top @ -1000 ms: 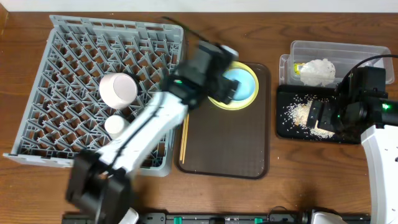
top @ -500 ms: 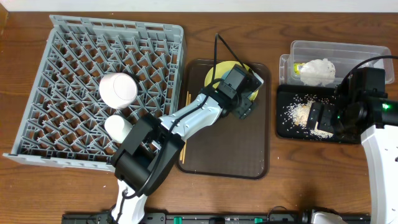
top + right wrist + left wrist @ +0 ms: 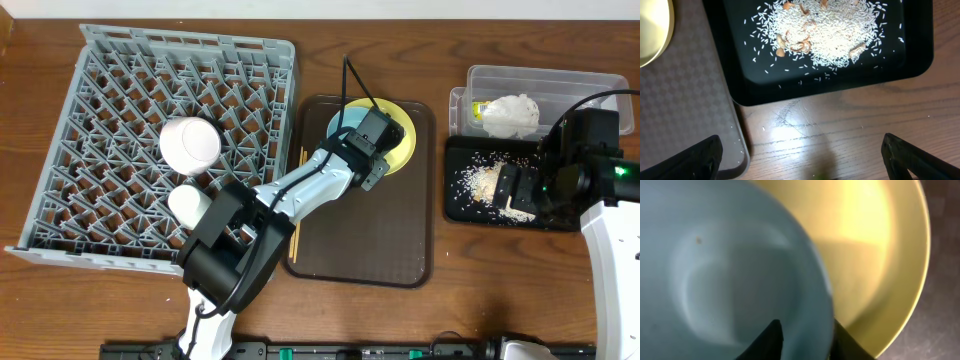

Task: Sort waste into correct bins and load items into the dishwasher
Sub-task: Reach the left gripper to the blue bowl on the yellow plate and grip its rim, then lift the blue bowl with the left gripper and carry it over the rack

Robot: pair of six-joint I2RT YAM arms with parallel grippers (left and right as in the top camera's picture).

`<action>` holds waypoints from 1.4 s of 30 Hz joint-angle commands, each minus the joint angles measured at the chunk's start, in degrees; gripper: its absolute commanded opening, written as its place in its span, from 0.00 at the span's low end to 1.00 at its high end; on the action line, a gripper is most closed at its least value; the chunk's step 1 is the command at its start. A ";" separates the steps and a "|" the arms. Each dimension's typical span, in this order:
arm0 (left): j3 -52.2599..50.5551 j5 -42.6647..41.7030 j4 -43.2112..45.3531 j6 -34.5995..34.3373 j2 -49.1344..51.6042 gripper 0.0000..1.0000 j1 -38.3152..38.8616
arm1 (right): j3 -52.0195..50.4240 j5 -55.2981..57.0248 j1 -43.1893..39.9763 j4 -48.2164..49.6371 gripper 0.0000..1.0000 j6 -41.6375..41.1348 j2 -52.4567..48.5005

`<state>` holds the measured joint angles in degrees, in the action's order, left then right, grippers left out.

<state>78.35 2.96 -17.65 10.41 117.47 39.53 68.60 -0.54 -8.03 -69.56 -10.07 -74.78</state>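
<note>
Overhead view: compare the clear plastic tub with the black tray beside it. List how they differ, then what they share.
The clear tub is see-through with deeper walls; the black tray is opaque and shallow. The clear tub holds a crumpled white napkin and a green-yellow wrapper; the black tray holds scattered rice crumbs. Both are rectangular and sit next to each other.

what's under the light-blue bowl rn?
The pale-yellow plate, which sits on the brown tray. The light-blue bowl covers much of the plate, so whatever lies beneath it is hidden.
</note>
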 commanded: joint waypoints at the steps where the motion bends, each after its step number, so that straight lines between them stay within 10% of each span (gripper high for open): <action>1: -0.50 0.70 -0.98 -0.15 0.20 0.22 -0.17 | 0.98 0.28 -0.63 -0.11 0.99 -0.59 0.31; 7: 0.04 0.70 -1.01 -0.17 -1.16 0.06 -0.17 | 0.98 0.28 -0.63 -0.13 0.99 -0.59 0.31; 20: 0.28 -3.69 -2.89 -7.96 -21.29 0.06 -1.62 | 0.98 0.31 -0.63 -0.09 0.99 -0.57 0.31; 33: 0.26 -54.25 -2.91 -15.69 -25.90 0.06 -32.06 | 0.98 0.28 -0.63 -0.09 0.99 -0.57 0.31; 42: 0.26 -73.79 -2.08 -21.53 -14.10 0.06 -46.93 | 0.98 0.31 -0.63 -0.07 0.99 -0.57 0.31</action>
<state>78.39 -61.04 -20.14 -7.86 99.48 -3.86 68.60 -0.54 -8.03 -69.56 -10.07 -74.78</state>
